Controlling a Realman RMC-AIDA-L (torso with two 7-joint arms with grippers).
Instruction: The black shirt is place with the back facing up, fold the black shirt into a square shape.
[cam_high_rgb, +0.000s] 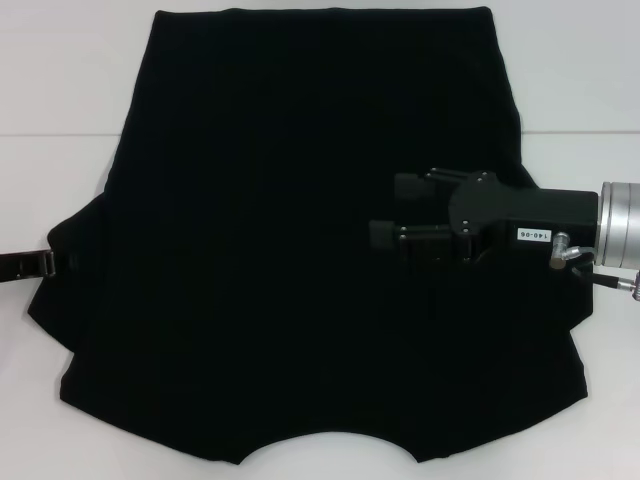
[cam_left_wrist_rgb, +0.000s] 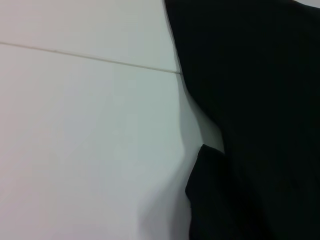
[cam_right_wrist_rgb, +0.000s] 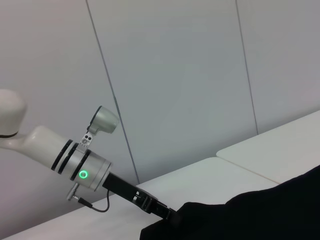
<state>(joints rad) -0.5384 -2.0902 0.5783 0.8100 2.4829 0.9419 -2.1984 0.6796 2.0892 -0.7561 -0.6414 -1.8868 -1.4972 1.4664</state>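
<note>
The black shirt lies spread flat on the white table, plain side up, with the neck cut-out at the near edge and the hem at the far side. My right gripper is over the shirt's right half, pointing left, open with nothing between its fingers. My left gripper is at the tip of the left sleeve, at the shirt's left edge. The right wrist view shows the left gripper meeting the shirt at its edge. In the left wrist view, the shirt and a sleeve fold are seen against the table.
White tabletop surrounds the shirt on the left, right and far sides, with a thin seam line running across it. Pale wall panels stand behind the left arm.
</note>
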